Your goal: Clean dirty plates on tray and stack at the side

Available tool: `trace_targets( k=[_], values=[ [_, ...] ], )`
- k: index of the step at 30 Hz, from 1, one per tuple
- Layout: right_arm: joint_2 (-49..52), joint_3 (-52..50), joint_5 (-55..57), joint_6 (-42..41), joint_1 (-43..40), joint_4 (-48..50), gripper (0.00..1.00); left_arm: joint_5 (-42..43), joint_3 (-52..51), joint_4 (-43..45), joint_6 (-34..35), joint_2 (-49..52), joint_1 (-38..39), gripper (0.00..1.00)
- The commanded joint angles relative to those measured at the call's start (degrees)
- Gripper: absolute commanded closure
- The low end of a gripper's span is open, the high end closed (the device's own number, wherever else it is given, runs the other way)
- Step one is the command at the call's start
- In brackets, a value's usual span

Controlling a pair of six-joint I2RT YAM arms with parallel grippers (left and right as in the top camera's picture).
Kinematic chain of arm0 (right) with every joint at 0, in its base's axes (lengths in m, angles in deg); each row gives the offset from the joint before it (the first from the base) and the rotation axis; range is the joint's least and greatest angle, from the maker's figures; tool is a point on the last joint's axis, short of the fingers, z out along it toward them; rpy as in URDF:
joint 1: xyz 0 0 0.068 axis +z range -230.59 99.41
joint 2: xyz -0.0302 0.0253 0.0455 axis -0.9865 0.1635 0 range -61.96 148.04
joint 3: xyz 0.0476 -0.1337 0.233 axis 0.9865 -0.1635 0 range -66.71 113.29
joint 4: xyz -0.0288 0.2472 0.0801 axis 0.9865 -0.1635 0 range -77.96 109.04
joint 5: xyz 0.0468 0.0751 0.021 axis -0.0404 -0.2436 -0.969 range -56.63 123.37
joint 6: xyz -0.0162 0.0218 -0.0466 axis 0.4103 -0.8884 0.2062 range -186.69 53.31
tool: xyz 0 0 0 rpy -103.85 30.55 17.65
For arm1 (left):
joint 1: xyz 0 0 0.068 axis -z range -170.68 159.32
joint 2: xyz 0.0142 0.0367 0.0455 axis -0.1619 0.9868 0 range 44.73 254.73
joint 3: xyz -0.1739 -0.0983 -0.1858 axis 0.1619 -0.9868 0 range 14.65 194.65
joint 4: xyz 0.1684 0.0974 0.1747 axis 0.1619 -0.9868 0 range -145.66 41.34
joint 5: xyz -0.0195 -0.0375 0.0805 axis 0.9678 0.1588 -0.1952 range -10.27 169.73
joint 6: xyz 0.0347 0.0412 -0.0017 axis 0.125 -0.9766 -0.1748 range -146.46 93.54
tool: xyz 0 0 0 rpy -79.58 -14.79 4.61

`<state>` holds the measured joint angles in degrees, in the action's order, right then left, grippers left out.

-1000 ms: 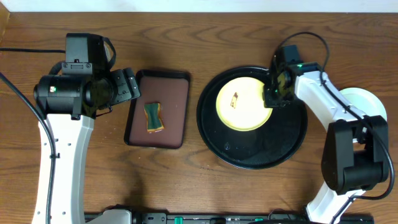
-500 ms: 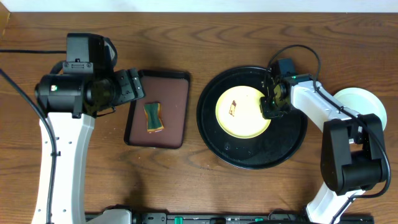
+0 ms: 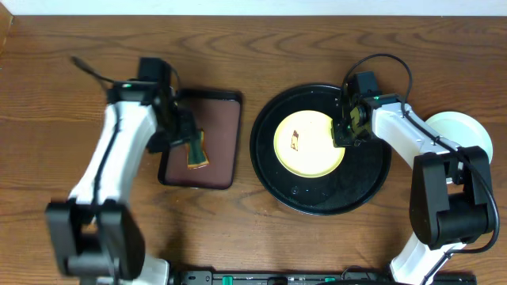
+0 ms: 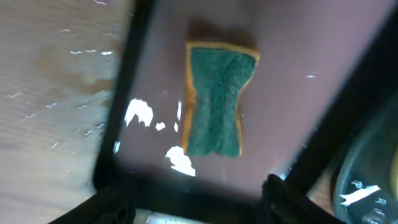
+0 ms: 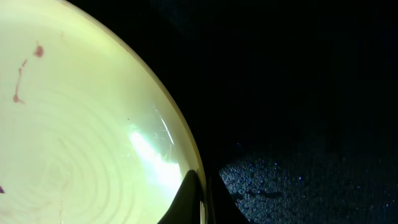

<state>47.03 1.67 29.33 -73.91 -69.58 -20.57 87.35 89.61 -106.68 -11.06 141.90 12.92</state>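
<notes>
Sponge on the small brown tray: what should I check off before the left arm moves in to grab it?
1. The sponge lies flat, green side up, on the brown tray: ok.
2. The left gripper is open: ok.
3. Sponge between its jaws: not ok, it lies ahead of them.
4. The right gripper pinches the pale yellow plate at its rim: ok.
5. The smear is uncovered: ok.

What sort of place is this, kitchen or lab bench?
Probably a lab bench staged for dishwashing: wooden table, a sponge on a small tray, one yellow plate on a round tray.
</notes>
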Motion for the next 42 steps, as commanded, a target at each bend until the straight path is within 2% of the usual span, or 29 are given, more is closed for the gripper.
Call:
trace_targets(
  k=[1, 2, 4, 8, 12, 14, 18, 19, 20, 22, 24, 29, 31, 36, 38, 39, 42],
  values=[
    [-0.11, -0.26, 1.20, -0.87, -0.48, -0.04, 0.99, 0.11, -0.72, 2.97, 0.33, 7.08, 2.03, 0.53],
    [-0.11, -0.26, 1.18, -0.87, -0.46, -0.11, 0.99, -0.20, -0.72, 3.96, 0.68, 8.72, 2.21, 0.64],
    [-0.11, -0.26, 1.18, -0.87, -0.46, -0.39, 0.99, -2.36, -0.72, 5.51, 4.13, 11.98, 2.27, 0.76],
    [-0.11, -0.26, 1.18, -0.87, -0.46, -0.48, 0.99, -3.15, -0.72, 7.89, 7.65, 17.46, 2.29, 0.91],
    [-0.11, -0.26, 1.18, -0.87, -0.46, -0.48, 0.99, -0.17, -0.72, 9.16, 6.62, 20.52, 2.38, 0.92],
    [-0.11, -0.26, 1.18, -0.87, -0.46, -0.50, 0.99, 2.64, -0.66, 8.87, 3.89, 20.41, 2.38, 0.93],
    [-0.11, -0.26, 1.16, -0.87, -0.46, -0.57, 0.99, 3.96, 1.92, 4.13, 2.89, 17.86, 2.38, 0.93],
    [-0.11, -0.26, 1.18, -0.87, -0.46, -0.66, 0.99, 3.93, 2.45, 3.19, 2.82, 17.00, 2.38, 0.91],
    [-0.11, -0.26, 1.18, -0.87, -0.46, -0.74, 0.99, 3.93, 2.89, 2.45, 2.82, 15.85, 2.38, 0.72],
    [-0.11, -0.26, 1.18, -0.87, -0.46, -1.05, 0.99, 3.80, 2.95, 1.64, 2.84, 13.46, 2.38, 0.44],
    [-0.11, -0.26, 1.18, -0.87, -0.46, -1.20, 0.99, 3.74, 2.95, 0.96, 2.84, 12.61, 2.38, 0.39],
    [-0.11, -0.26, 1.18, -0.87, -0.46, -1.31, 0.99, 3.76, 0.76, -0.55, 2.91, 12.70, 2.99, 0.39],
    [-0.11, -0.26, 1.18, -0.87, -0.46, -1.29, 0.99, 3.76, -1.03, 0.42, 3.41, 12.94, 3.91, 0.43],
    [-0.11, -0.26, 1.18, -0.90, -0.46, -1.07, 0.99, 3.63, -7.48, 6.49, 4.81, 13.33, 7.30, 0.65],
    [-0.11, -0.26, 1.18, -0.90, -0.46, -1.07, 0.99, 3.04, -8.48, 7.87, 4.83, 13.33, 7.93, 0.79],
    [-0.11, -0.26, 1.18, -0.90, -0.46, -1.09, 0.99, 2.82, -8.48, 8.04, 4.81, 13.33, 7.98, 0.92],
    [-0.11, -0.26, 1.18, -0.87, -0.46, -1.14, 0.99, 2.21, -7.93, 7.65, 4.76, 13.29, 7.78, 0.93]
  ],
)
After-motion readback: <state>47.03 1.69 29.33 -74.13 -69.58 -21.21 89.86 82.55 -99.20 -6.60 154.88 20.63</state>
